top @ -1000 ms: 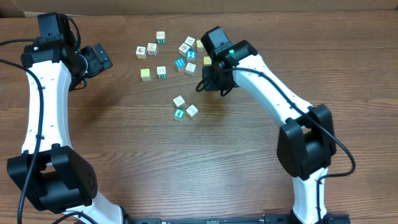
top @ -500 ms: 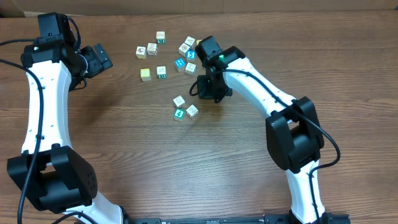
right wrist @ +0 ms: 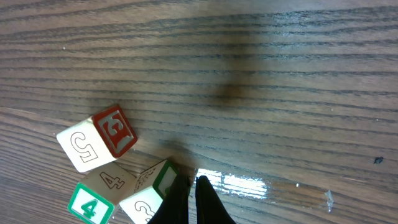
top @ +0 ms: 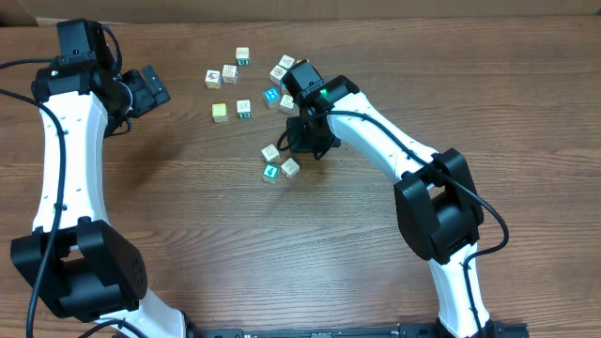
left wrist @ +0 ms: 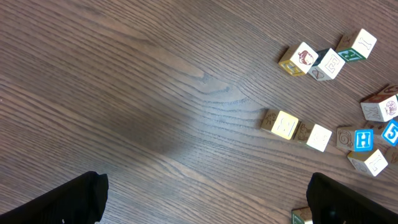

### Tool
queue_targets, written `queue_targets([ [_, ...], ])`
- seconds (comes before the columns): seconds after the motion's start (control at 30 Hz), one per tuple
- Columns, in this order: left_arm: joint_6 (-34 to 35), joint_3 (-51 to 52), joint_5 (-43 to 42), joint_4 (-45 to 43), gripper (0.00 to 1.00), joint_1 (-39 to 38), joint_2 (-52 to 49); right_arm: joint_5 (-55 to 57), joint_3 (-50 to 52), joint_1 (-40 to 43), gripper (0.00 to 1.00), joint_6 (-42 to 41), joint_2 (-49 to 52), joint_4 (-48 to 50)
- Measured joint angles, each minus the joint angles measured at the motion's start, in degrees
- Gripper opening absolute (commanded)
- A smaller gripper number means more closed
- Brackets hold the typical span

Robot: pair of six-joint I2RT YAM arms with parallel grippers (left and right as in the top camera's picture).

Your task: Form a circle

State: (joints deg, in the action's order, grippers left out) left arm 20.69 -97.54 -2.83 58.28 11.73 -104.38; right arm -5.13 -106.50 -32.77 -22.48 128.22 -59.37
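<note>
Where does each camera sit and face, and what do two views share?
Overhead: above the table, facing straight down; both arms, left gripper open, right gripper shut.
Left wrist: behind the left gripper, facing down at the loose cubes; own fingers at the lower corners.
Right wrist: behind the right gripper, facing down at the three-cube cluster; shut fingertips beside it.
Shared: overhead and right wrist both show the green 4 cube.

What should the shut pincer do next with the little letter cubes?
Probably open near the green-edged cube: the shut right pincer sits right beside it, and these cubes don't close a ring yet.
</note>
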Motion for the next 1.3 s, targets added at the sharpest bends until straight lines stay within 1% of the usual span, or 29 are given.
queue_targets([
  [0.3, 0.0, 0.0, 0.0, 0.0, 0.99, 0.0, 0.0, 0.0, 0.0, 0.0, 0.05, 0.0, 0.0, 1.3],
  [0.37, 0.0, 0.0, 0.0, 0.0, 1.00, 0.0, 0.0, 0.0, -2.1, 0.1, 0.07, 0.0, 0.4, -2.5],
  [0.43, 0.0, 0.0, 0.0, 0.0, 1.00, -0.1, 0.0, 0.3, -6.9, 0.3, 0.10, 0.0, 1.3, -8.2],
  [0.47, 0.0, 0.0, 0.0, 0.0, 1.00, -0.1, 0.0, 0.7, -9.9, 0.5, 0.15, 0.0, 1.6, -10.5],
  [0.5, 0.0, 0.0, 0.0, 0.0, 1.00, -0.1, 0.0, 0.9, -13.7, 0.9, 0.25, -0.1, 1.7, -12.5],
  [0.57, 0.0, 0.0, 0.0, 0.0, 0.99, -0.1, 0.0, 1.4, -21.7, 2.1, 0.37, -0.4, 1.7, -14.6],
  [0.63, 0.0, 0.0, 0.0, 0.0, 0.99, -0.1, 0.0, 1.7, -27.1, 3.5, 0.58, -0.2, 1.4, -13.8],
  [0.67, 0.0, 0.0, 0.0, 0.0, 1.00, -0.1, 0.0, 1.8, -28.6, 4.2, 0.62, 0.0, 1.1, -12.7],
  [0.77, 0.0, 0.0, 0.0, 0.0, 0.99, -0.1, 0.0, 2.6, -30.1, 6.1, 0.67, -0.2, 0.4, -8.9],
  [0.87, 0.0, 0.0, 0.0, 0.0, 1.00, -0.1, 0.0, 4.2, -30.0, 6.6, 0.68, -1.3, 1.0, -6.6],
  [0.97, 0.0, 0.0, 0.0, 0.0, 1.00, -0.1, 0.0, 6.1, -30.0, 6.1, 0.63, -3.0, 2.6, -4.9],
  [1.0, 0.0, 0.0, 0.0, 0.0, 1.00, -0.1, 0.0, 6.6, -30.0, 5.7, 0.58, -3.5, 3.5, -4.3],
  [1.1, 0.0, 0.0, 0.0, 0.0, 0.99, -0.1, 0.0, 7.6, -29.9, 4.9, 0.52, -4.7, 6.4, -2.7],
  [1.3, 0.0, 0.0, 0.0, 0.0, 0.99, -0.1, 0.0, 8.6, -29.7, 3.3, 0.55, -6.5, 12.5, -1.2],
])
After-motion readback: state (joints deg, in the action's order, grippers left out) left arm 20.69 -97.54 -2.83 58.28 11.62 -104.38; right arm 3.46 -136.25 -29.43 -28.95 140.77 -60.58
